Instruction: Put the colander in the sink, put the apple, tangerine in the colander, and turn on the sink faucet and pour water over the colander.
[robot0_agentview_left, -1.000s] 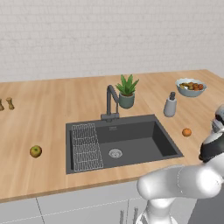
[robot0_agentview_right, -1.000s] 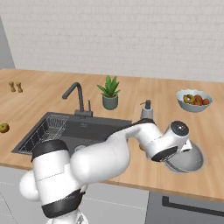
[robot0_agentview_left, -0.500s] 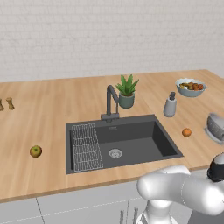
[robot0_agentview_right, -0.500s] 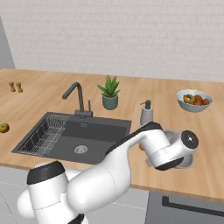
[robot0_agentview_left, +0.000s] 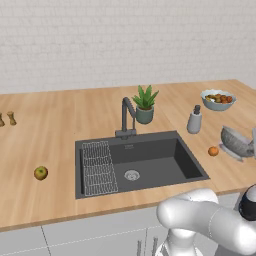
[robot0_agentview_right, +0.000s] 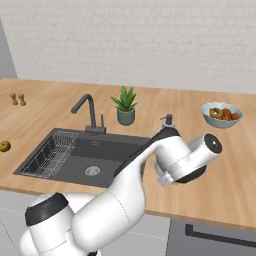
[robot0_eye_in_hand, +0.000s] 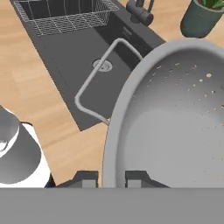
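Note:
In the hand view my gripper (robot0_eye_in_hand: 110, 179) is shut on the rim of the colander (robot0_eye_in_hand: 175, 118), a pale grey perforated bowl with a wire loop handle. The left base view shows the colander (robot0_agentview_left: 236, 142) tilted up over the counter, right of the sink (robot0_agentview_left: 150, 162). The tangerine (robot0_agentview_left: 213, 151) lies on the counter just left of the colander. The apple (robot0_agentview_left: 41, 173) rests far left of the sink. Behind the basin stands the dark sink faucet (robot0_agentview_left: 127, 117). The hand view also shows the sink (robot0_eye_in_hand: 78, 52), beyond the colander.
A wire rack (robot0_agentview_left: 98, 166) sits in the sink's left part. A potted plant (robot0_agentview_left: 145, 105), a soap dispenser (robot0_agentview_left: 194, 120) and a fruit bowl (robot0_agentview_left: 217, 99) stand behind and to the right. Two small shakers (robot0_agentview_left: 6, 119) are far left.
The arm is still at the colander in the left base view. The colander now stands tilted up and slightly further left.

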